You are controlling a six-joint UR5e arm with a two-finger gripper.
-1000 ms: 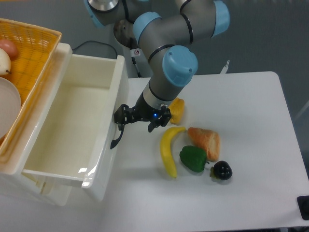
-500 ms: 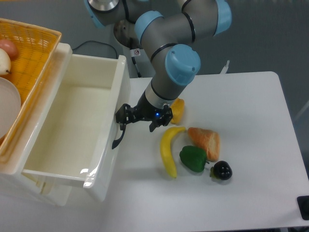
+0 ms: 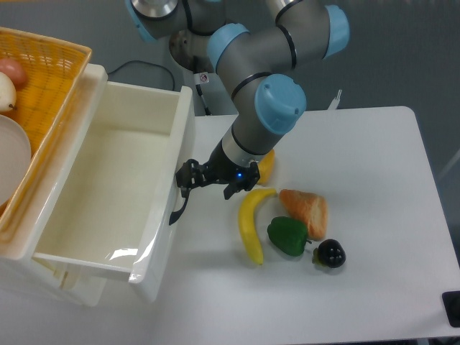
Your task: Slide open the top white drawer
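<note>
Open jaws hook the top of the black handle (image 3: 177, 205) so the arm can drag the drawer out; gripper (image 3: 188, 177) sits just at the drawer front. Drawer (image 3: 108, 194) lies at left, pulled far out of the cabinet, under the basket (image 3: 43, 93). Banana (image 3: 250, 223), bread (image 3: 305, 210), pepper (image 3: 289, 236) lie just right of the gripper. Versus a second ago, gripper and drawer front shifted slightly right: the pull continues.

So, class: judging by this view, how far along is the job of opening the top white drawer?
Mostly done: the top white drawer stands well out, its empty inside showing. In hand: the gripper is at the black handle. Left: perhaps a little more travel, then moving away.
</note>
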